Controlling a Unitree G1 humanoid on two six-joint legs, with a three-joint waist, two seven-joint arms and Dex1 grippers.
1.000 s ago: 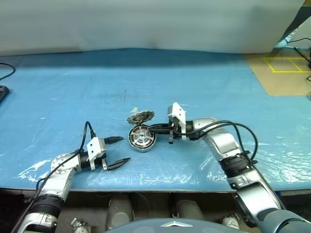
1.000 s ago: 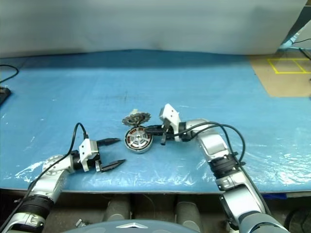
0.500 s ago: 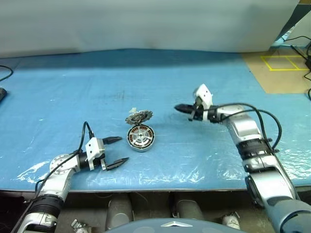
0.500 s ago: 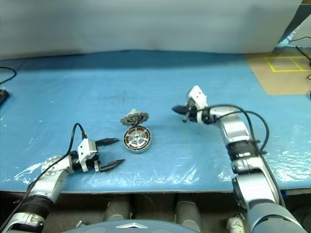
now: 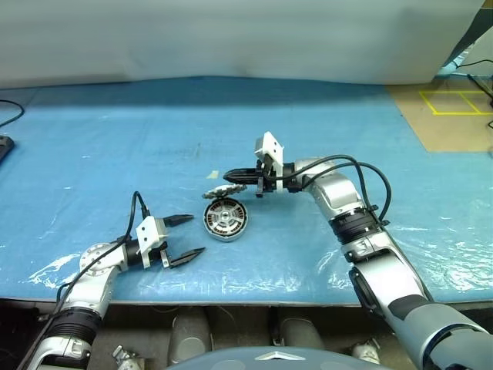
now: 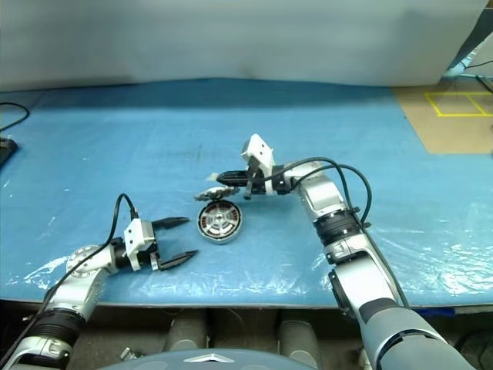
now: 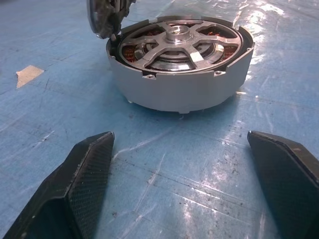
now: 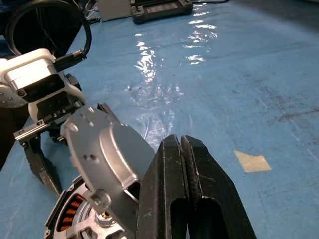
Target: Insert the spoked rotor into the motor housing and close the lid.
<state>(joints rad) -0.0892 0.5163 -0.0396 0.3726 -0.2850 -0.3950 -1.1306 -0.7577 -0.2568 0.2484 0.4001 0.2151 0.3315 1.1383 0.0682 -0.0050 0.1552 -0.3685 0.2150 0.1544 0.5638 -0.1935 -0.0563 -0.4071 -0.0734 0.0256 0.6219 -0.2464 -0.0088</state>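
Note:
The motor housing (image 5: 224,219) sits on the blue table with the spoked rotor (image 7: 177,47) seated inside its copper windings. The silvery toothed lid (image 5: 222,191) stands tilted just behind it, leaning on the housing's far rim (image 7: 107,15). My right gripper (image 5: 229,176) is shut, nothing between its fingers. It reaches in from the right, with its tips just above and beside the lid (image 8: 99,149). My left gripper (image 5: 196,236) rests low on the table to the housing's front left, open and empty, pointing at the housing wall (image 7: 179,92).
A small beige tape scrap (image 5: 213,175) lies just behind the lid. A black cable (image 5: 9,116) and a dark object lie at the table's far left edge. Brown floor with yellow tape (image 5: 451,104) shows at the back right. The table's front edge runs close behind my left arm.
My shut right gripper left the housing's right side, swung out to the right, then came back left and now hovers at the lid. The lid now looks tipped. My left arm stayed still.

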